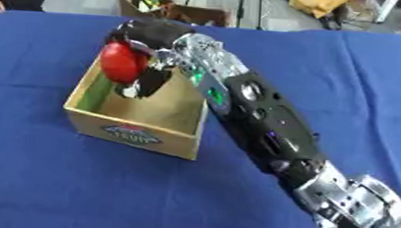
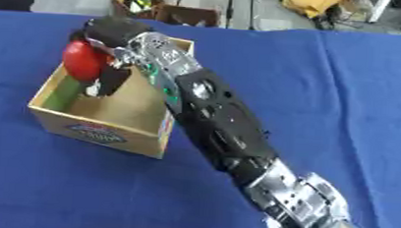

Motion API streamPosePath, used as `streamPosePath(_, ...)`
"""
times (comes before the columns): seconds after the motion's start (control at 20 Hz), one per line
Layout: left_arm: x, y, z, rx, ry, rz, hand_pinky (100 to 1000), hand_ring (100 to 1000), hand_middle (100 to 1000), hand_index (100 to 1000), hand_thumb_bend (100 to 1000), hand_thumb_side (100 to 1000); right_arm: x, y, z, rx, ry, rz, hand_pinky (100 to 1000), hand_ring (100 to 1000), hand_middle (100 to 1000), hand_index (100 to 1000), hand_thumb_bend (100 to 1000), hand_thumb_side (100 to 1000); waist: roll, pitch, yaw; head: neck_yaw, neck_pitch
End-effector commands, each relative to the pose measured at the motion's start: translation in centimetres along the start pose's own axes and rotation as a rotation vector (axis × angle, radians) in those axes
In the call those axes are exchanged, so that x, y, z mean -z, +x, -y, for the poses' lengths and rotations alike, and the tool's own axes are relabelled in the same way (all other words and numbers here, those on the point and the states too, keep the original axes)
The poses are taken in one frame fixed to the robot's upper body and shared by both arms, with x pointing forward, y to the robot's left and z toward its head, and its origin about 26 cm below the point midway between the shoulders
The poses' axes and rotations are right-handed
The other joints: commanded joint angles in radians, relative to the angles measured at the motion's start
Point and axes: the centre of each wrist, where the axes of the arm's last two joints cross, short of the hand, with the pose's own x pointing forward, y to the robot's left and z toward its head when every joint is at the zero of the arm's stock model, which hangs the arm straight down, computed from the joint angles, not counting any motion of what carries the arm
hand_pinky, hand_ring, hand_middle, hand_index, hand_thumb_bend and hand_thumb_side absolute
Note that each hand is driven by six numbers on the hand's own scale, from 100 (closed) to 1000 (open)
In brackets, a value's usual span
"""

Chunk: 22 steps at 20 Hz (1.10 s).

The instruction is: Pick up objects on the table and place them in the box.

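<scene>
Over box (image 1: 134, 132): red ball (image 1: 119, 62) within fingers (image 1: 145, 86)

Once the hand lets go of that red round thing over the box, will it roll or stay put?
The red object, held by the right hand, looks round and smooth, so it may roll briefly. The box walls would probably stop it. A green item inside might block it too.

I see a round red object (image 1: 118, 62), smooth and glossy, held above the open wooden box (image 1: 134, 127), over its far left part. The box sits on the blue tablecloth, a label on its front wall. Inside, a green thing (image 1: 93, 93) lies along the left wall; I cannot tell what it is
</scene>
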Motion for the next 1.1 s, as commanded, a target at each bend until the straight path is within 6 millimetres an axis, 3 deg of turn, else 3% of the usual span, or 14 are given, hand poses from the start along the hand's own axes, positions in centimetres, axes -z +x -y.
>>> streamPosePath(0.05, 0.7, 0.6, 0.1, 0.000, -0.016, 0.036, 100, 256, 357, 680, 100, 723, 0.2, 0.2, 0.7, -0.065, -0.005, -0.006, 204, 505, 549, 386, 100, 425, 0.003, -0.016, 0.004, -0.003, -0.011)
streamPosePath(0.6, 0.6, 0.5, 0.2, -0.003, -0.017, 0.033, 100, 256, 357, 679, 100, 724, 0.6, -0.2, 0.4, -0.348, 0.019, -0.132, 223, 557, 576, 404, 100, 407, 0.002, -0.011, 0.012, -0.012, -0.012)
streamPosePath(0.8, 0.6, 0.5, 0.2, -0.003, -0.016, 0.031, 100, 256, 357, 679, 100, 724, 0.7, -0.3, 0.2, -0.362, 0.065, -0.135, 251, 589, 628, 511, 100, 413, 0.002, -0.008, 0.015, -0.013, -0.013)
streamPosePath(0.85, 0.6, 0.5, 0.2, -0.003, -0.016, 0.031, 100, 256, 357, 679, 100, 724, 0.7, -0.3, 0.2, -0.368, 0.079, -0.138, 300, 627, 684, 631, 100, 475, 0.002, -0.008, 0.015, -0.013, -0.014)
streamPosePath(0.9, 0.6, 0.5, 0.2, -0.003, -0.015, 0.030, 100, 256, 357, 679, 100, 724, 0.7, -0.4, 0.2, -0.376, 0.093, -0.141, 334, 662, 714, 674, 100, 517, 0.001, -0.008, 0.016, -0.014, -0.014)
streamPosePath(1.05, 0.6, 0.5, 0.2, -0.004, -0.016, 0.030, 100, 256, 357, 679, 100, 724, 0.7, -0.5, 0.0, -0.402, 0.179, -0.141, 606, 875, 886, 833, 100, 573, 0.001, -0.008, 0.017, -0.015, -0.015)
streamPosePath(1.1, 0.6, 0.5, 0.2, -0.005, -0.016, 0.029, 100, 256, 357, 679, 100, 724, 0.8, -0.5, 0.0, -0.407, 0.216, -0.139, 670, 909, 910, 857, 100, 584, 0.001, -0.008, 0.017, -0.016, -0.016)
